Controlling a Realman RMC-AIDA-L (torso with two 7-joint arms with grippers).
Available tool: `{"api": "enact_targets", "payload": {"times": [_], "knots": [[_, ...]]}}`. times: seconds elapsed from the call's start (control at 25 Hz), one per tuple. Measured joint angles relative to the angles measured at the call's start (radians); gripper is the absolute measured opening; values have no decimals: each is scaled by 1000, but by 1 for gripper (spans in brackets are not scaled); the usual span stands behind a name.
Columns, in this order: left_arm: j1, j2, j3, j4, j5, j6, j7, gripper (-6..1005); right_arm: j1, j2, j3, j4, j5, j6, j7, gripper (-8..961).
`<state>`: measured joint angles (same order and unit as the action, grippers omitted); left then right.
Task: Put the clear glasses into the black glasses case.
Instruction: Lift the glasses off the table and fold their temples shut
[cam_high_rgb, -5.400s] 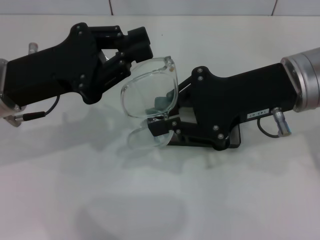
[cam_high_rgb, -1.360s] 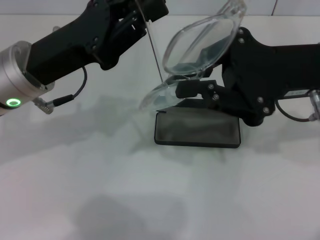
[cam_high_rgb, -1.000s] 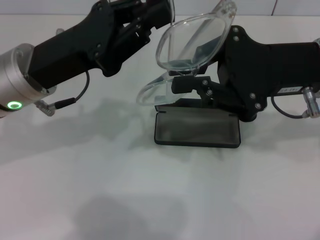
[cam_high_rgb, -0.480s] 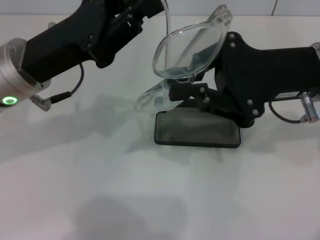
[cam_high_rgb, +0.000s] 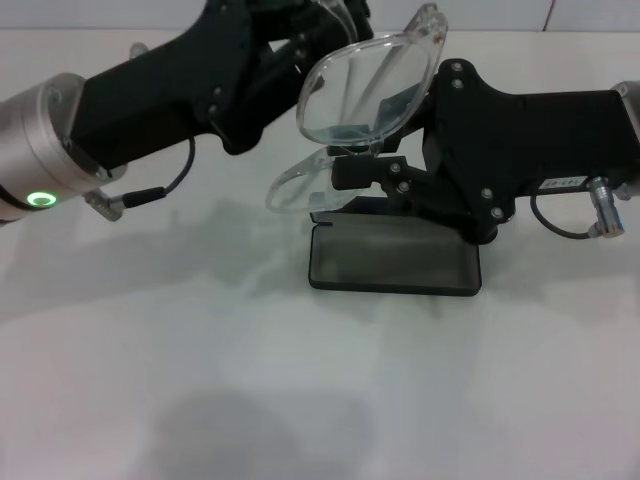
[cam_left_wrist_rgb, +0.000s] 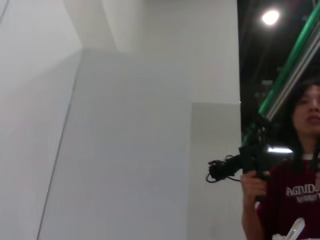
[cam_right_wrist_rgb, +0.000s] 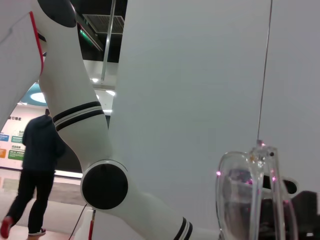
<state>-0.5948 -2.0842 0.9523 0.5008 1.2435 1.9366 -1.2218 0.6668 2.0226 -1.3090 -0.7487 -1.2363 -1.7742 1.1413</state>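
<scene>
The clear glasses (cam_high_rgb: 362, 88) hang tilted above the table, over the far edge of the black glasses case (cam_high_rgb: 395, 262). The case lies open and flat, grey lining up. My right gripper (cam_high_rgb: 385, 140) reaches in from the right and is shut on the glasses at the lens frame, one finger below and one behind the lens. My left gripper (cam_high_rgb: 335, 20) comes in from the upper left, shut on the tip of one clear arm at the top edge of the head view. In the right wrist view the glasses (cam_right_wrist_rgb: 250, 195) show close up, edge on.
The white table (cam_high_rgb: 200, 380) stretches in front of and to the left of the case. A white wall lies behind. In the left wrist view a person (cam_left_wrist_rgb: 295, 165) holding a camera stands beyond the table.
The left gripper has moved right and closer to the glasses. The right gripper has carried the glasses slightly left and up; the case has stayed put.
</scene>
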Motion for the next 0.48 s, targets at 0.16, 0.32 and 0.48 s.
{"api": "enact_targets", "payload": {"times": [0.16,0.32,0.48], "knots": [[0,0,10,1,3,0,0,174,1,-1,4,8,0,2,-1,107],[1,0,14,1,1,0,-1,175,2,-1,2,11,0,5,-5,107],[4,-1,15,1,-1,0,-1,175,2,-1,0,14,0,12,-6,107]]}}
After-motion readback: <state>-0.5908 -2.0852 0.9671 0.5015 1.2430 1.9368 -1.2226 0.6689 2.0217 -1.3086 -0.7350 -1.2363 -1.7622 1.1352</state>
